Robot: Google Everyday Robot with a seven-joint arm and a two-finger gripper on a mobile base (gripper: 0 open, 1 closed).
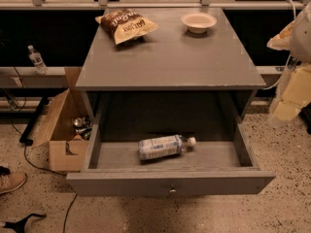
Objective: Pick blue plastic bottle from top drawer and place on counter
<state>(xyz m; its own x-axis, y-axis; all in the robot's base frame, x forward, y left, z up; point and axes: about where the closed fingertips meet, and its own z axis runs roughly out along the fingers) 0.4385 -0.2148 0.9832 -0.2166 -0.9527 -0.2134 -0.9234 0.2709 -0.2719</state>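
**Bottle in the open drawer, gripper off to the right**

In the camera view we see the drawer (170, 182) standing open below the counter (170, 57), with its small knob (172, 191) at the middle of the front panel. The bottle (165, 147) lies on its side on the drawer floor, near the middle, with its white cap pointing right and nothing touching it.

On the counter a chip bag (127, 24) lies at the back left and a bowl (198, 21) sits at the back right, well apart from each other.

The gripper (290, 98) hangs at the right edge of the view, beside the cabinet and well apart from the bottle. It shows as a pale yellow shape, and we cannot tell whether it is wide or narrow.

On the floor to the left stands an open box (58, 125). A small water bottle (36, 59) stands upright on a ledge behind it, and a shoe (10, 181) shows at the left edge.
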